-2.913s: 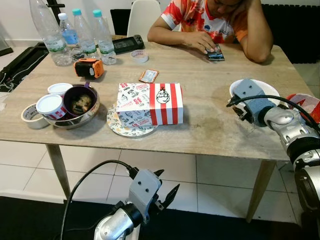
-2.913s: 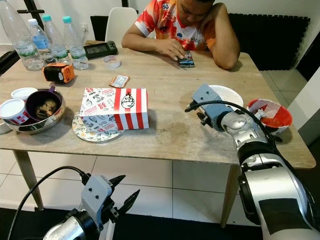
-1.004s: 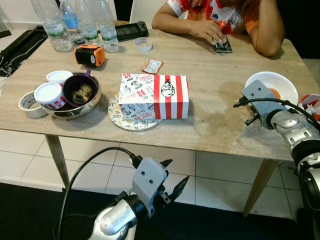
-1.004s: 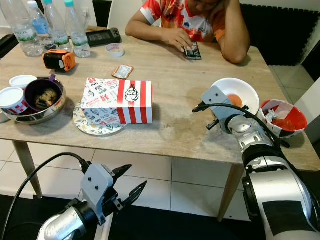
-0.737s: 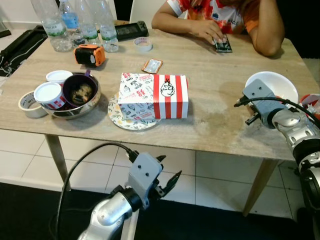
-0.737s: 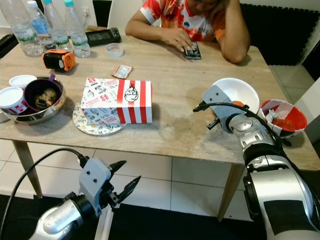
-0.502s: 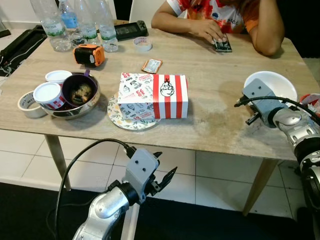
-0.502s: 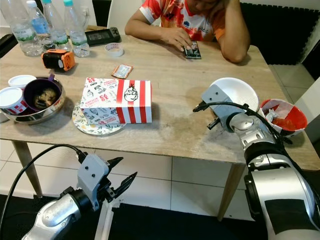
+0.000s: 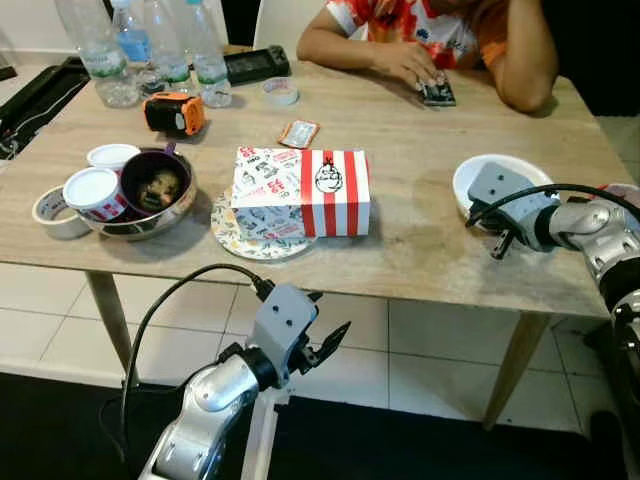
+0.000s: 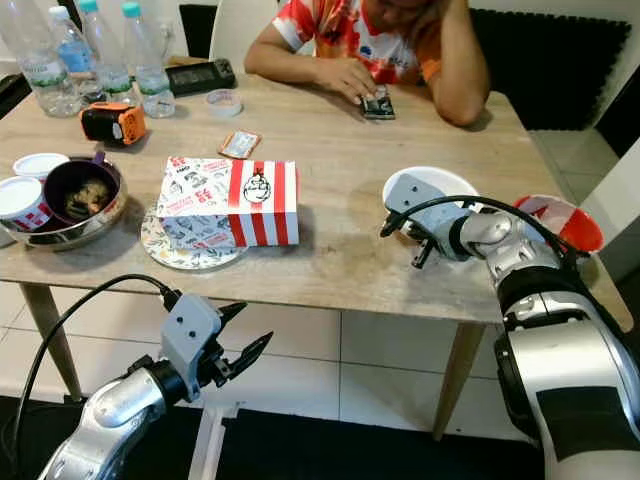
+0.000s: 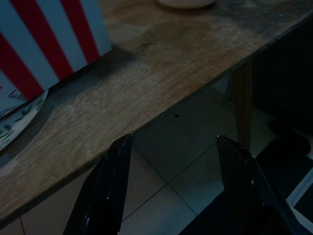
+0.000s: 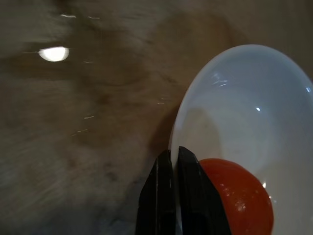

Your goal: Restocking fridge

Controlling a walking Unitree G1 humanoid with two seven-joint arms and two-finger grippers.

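Right gripper (image 12: 173, 161): its two black fingers are pinched on the near rim of the white bowl (image 12: 254, 112), one finger inside the wall and one outside.
White bowl: sits on the wooden table (image 9: 420, 140) towards its right end, near the front edge; the right arm's wrist housing covers part of it from the head view.
Orange-red item (image 12: 234, 196): a round, glossy thing lying inside the bowl, just beside the pinched fingers; I cannot tell what food it is.
Left gripper (image 10: 238, 352): held below the table's front edge, over the tiled floor (image 9: 440, 370), fingers spread apart and holding nothing.
Left wrist view: looks down at the table's front edge and a corner of the striped box (image 11: 44, 44).
Striped box: a red-and-white takeaway carton (image 9: 302, 192) resting on a patterned plate (image 9: 240, 240) mid-table, well apart from the bowl.
Metal bowl (image 9: 150, 215): left of the carton, holding a dark cup of food (image 9: 155, 185) and a white lidded tub (image 9: 92, 190); another lidded tub (image 9: 112, 155) stands behind it.
Tape roll (image 9: 55, 210): at the left edge.
Far left: water bottles (image 9: 150, 50), an orange-and-black tape measure (image 9: 172, 112).
Far side: a person in an orange patterned shirt (image 9: 420, 30) leans on the table with a hand on a phone (image 9: 437, 92).
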